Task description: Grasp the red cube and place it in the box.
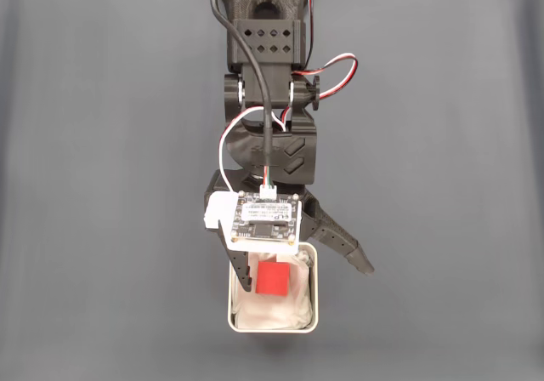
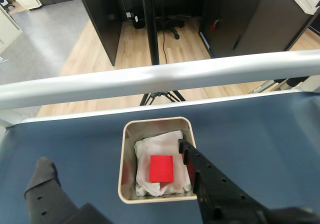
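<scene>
In the wrist view a pale rail [image 2: 160,79] crosses from left to right beyond the dark mat [image 2: 280,134], with dark partitions [image 2: 102,19] and a wooden floor [image 2: 135,46] behind it; nothing lies on the mat between the fingers and the box [image 2: 121,164]. The gripper [image 2: 117,164] stands spread wide, one finger [image 2: 42,176] left of the box and outside it, the other finger [image 2: 192,159] over its right rim; the red cube [image 2: 161,168] lies free on the white lining [image 2: 150,146] inside the box, between the fingers, touching neither. In the fixed view the cube [image 1: 274,278] sits in the box [image 1: 314,300] just below the wrist board [image 1: 265,218].
</scene>
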Motion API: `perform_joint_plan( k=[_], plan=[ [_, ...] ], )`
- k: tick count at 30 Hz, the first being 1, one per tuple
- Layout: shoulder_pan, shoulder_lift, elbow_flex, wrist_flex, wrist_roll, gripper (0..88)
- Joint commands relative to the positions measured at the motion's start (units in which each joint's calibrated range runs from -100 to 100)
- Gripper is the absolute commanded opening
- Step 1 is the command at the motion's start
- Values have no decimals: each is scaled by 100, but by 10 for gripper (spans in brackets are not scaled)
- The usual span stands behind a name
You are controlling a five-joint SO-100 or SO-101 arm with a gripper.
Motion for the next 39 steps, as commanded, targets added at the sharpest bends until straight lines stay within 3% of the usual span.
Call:
perform_joint_plan(
  k=[1,4,8,12,17,30,36,39],
  plan=[
    [43,-73,-312,-122,20,524],
    [43,-107,-275,-122,24,475],
    [14,-307,-111,-114,137,188],
    [-57,-861,-56,50,103,0],
    [-142,-2360,756,681,10,0],
    [-213,-7291,6322,829,288,0],
    [-156,-9197,8064,1976,308,0],
    [-192,-9492,8128,3132,195,0]
  ],
)
